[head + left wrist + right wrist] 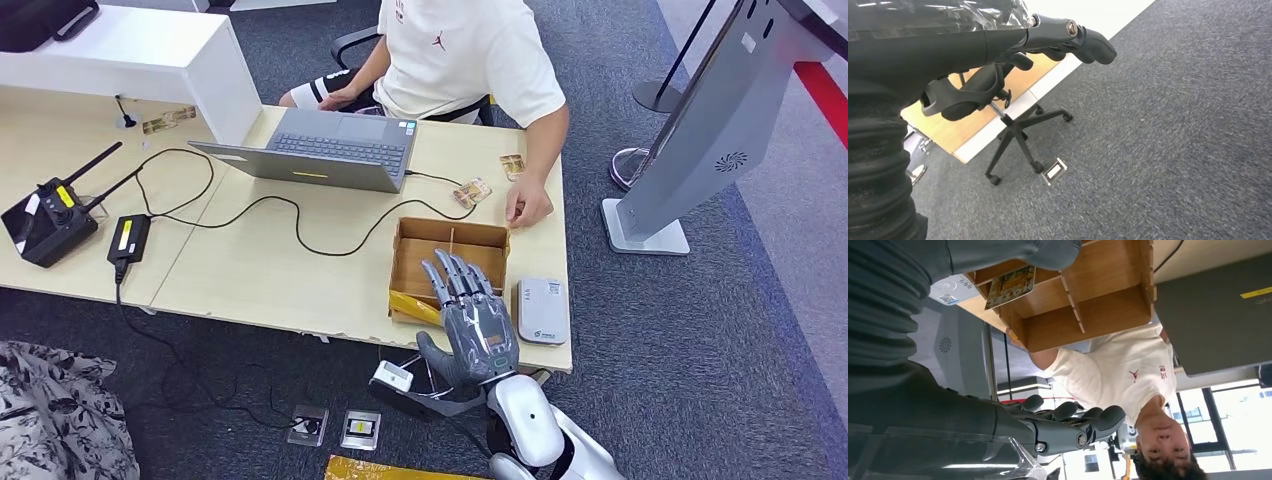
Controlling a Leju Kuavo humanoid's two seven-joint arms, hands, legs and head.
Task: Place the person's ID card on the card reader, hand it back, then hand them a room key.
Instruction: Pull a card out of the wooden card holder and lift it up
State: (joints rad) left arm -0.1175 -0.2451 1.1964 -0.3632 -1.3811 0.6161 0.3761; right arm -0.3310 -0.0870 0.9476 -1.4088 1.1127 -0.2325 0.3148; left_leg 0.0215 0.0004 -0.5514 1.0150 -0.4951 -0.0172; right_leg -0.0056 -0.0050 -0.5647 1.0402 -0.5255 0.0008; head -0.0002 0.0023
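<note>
Nearest you, the right hand (pixel 474 325) hovers at the table's front edge with fingers spread straight and holding nothing. The left hand (pixel 1058 42) hangs over the carpet, its fingers extended open. Beside the right hand lies the white card reader (pixel 541 311), its print too small to read. Just beyond stands the wooden box (pixel 450 250), a yellow-printed card (pixel 1010 286) in one compartment. Farther off, two cards (pixel 472 192) lie by the person's hand (pixel 528 208); the white shirt (pixel 470 55) bears a red jumping-figure logo.
</note>
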